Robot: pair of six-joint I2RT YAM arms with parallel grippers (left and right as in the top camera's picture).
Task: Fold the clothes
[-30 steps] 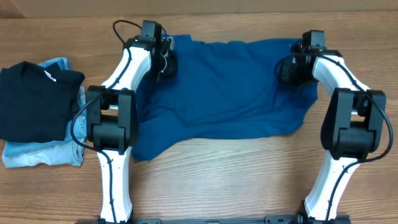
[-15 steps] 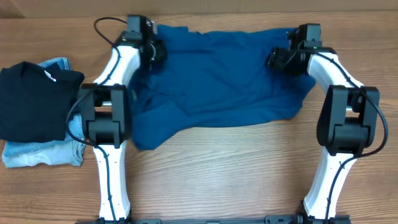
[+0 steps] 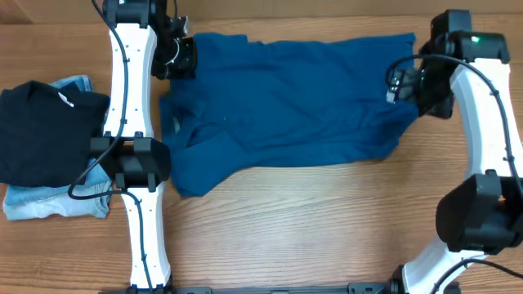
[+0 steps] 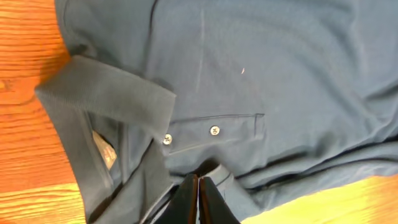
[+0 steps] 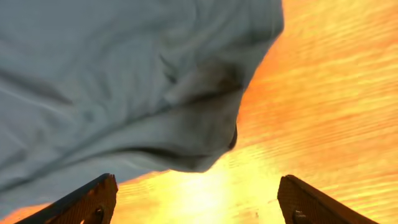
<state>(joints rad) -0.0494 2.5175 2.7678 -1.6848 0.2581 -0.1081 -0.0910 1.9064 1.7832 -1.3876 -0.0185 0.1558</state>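
The clothes, a plain teal-blue shirt, lie spread across the back half of the table. Its collar and button placket show in the left wrist view. My left gripper hangs by the shirt's far left corner. Its fingers are pressed shut above a fold, and no cloth shows between them. My right gripper is at the shirt's right edge. It stands wide open over bare wood, just off the hem, with nothing in it.
A black folded garment lies on light blue jeans at the left edge of the wooden table. Both arms' white links rise from bases at the near edge.
The right gripper has opened, let go of the shirt's right corner and drawn off to the right. The left arm has moved back and left. The shirt's top edge now lies farther back and flatter.
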